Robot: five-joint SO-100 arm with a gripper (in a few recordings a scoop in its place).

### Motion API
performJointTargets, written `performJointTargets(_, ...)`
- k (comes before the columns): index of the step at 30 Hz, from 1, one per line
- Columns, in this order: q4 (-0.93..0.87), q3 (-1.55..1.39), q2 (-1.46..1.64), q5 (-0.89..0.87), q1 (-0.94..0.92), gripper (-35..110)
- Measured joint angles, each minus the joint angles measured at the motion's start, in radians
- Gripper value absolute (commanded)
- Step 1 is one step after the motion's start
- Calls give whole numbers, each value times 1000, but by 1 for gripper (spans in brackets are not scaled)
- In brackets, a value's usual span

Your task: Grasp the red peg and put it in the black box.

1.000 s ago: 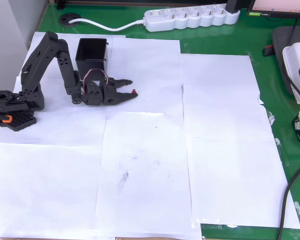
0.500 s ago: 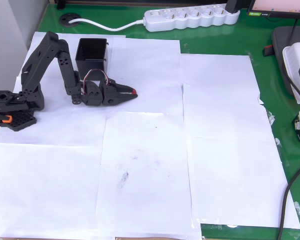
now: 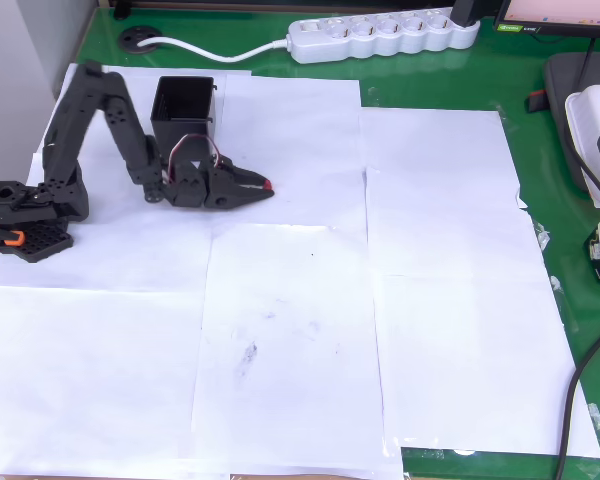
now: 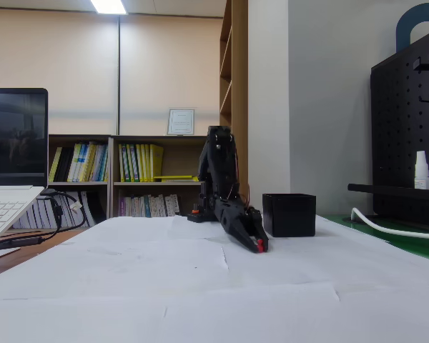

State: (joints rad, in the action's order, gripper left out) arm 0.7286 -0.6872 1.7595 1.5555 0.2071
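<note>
A black robot arm (image 3: 100, 130) stood at the left side of a table (image 3: 430, 90) with a green top, most of it covered by white sheets of paper (image 3: 290, 330). In the overhead view, the arm reached to the right, and its gripper (image 3: 263, 187) lay low over the paper with the fingers closed together on the red peg (image 3: 268, 186), which showed as a small red spot at the very tip. The black box (image 3: 184, 110) sat just above the arm's wrist in that view, open at the top, near the gripper but not touching it.

A second before, the fingers had been spread apart with the peg between their tips; half a second before, they had already come together, and they stayed that way. Since then, the arm's upper links had shifted slightly toward the top of the picture, while the box and the papers kept their places.

In the fixed view from table level, the gripper (image 4: 259, 245) slanted downward with the peg (image 4: 259, 247) red at its tip, close to the paper. The box (image 4: 289, 214) stood just behind it to the right.

A white power strip (image 3: 380, 33) lay along the table's far edge.
</note>
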Motion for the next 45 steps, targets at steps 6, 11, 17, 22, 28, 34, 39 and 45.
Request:
performJointTargets(6, -643, -207, -379, -87, 81, 0)
performJointTargets(11, -1247, -555, -568, -196, 150, 0)
performJointTargets(17, -1816, -899, -664, -279, 275, 0)
performJointTargets(22, -2160, -957, -695, -313, 382, 0)
performJointTargets(28, -2276, -953, -623, -420, 518, 0)
performJointTargets(34, -2247, -953, -491, -509, 552, 23)
performJointTargets(39, -2210, -953, -420, -489, 532, 25)
performJointTargets(45, -2189, -953, -407, -477, 515, 25)
